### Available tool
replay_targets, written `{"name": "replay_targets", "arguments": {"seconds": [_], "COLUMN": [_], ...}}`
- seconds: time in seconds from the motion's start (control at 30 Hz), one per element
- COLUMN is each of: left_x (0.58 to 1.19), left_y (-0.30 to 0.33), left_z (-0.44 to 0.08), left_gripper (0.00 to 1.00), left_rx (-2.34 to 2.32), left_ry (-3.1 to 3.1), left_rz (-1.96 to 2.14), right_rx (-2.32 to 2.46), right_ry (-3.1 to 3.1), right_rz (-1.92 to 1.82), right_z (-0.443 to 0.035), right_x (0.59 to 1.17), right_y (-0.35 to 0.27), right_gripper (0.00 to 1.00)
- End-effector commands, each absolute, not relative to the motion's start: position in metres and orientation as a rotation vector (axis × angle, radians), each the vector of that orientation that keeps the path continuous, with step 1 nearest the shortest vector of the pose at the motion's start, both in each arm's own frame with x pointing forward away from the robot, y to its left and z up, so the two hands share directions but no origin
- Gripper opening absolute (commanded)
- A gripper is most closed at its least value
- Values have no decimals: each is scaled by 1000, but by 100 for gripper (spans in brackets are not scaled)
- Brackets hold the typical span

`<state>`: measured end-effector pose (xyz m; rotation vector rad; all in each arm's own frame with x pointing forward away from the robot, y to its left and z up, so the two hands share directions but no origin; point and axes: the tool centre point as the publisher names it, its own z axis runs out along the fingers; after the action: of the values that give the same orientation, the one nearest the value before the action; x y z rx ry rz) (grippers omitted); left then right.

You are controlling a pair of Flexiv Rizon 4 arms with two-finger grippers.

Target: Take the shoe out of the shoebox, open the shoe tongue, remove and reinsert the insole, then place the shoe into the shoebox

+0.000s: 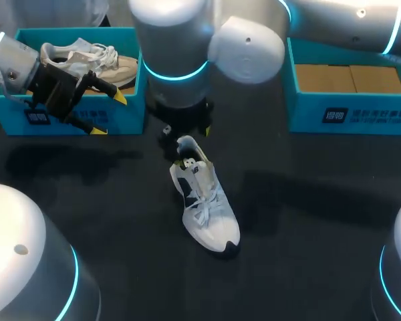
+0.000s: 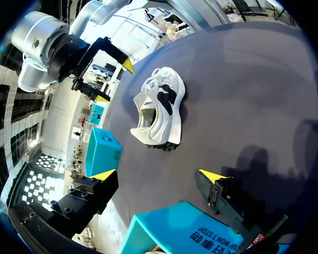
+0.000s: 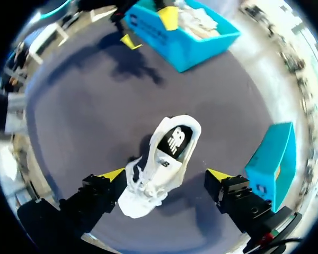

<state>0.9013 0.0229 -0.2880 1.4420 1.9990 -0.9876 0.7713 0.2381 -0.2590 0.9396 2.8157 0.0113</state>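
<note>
Dark table point(image 1: 301, 214); cream shoe point(image 1: 80, 57) lying in left blue box point(image 1: 130, 115).

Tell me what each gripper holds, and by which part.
Nothing is held. The left gripper is open near the left shoebox; the right gripper is open above the white shoe lying on the table.

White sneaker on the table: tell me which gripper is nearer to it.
Right. The right gripper hangs open over the white sneaker, fingers either side of it; the left gripper sits off by the blue shoebox holding a beige shoe.
</note>
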Motion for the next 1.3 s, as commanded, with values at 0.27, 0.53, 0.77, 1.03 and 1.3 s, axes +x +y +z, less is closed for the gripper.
{"name": "replay_targets", "arguments": {"seconds": [0.27,0.53,0.77,1.03,1.3], "left_x": [900,900,900,900,900], "left_y": [23,23,23,23,23], "left_z": [-287,-287,-287,-287,-287], "left_gripper": [100,100,100,100,100], "left_rx": [1443,1443,1443,1443,1443], "left_ry": [2002,2002,2002,2002,2002], "left_rz": [-982,-982,-982,-982,-982], "right_rx": [907,907,728,408,236], "right_ry": [2842,2842,2874,2895,2931], "right_rz": [12,12,-45,-46,-53], "right_z": [-253,-253,-255,-259,-265], "right_x": [771,771,776,783,803], "right_y": [233,233,233,232,229], "right_gripper": [100,100,100,100,100]}}
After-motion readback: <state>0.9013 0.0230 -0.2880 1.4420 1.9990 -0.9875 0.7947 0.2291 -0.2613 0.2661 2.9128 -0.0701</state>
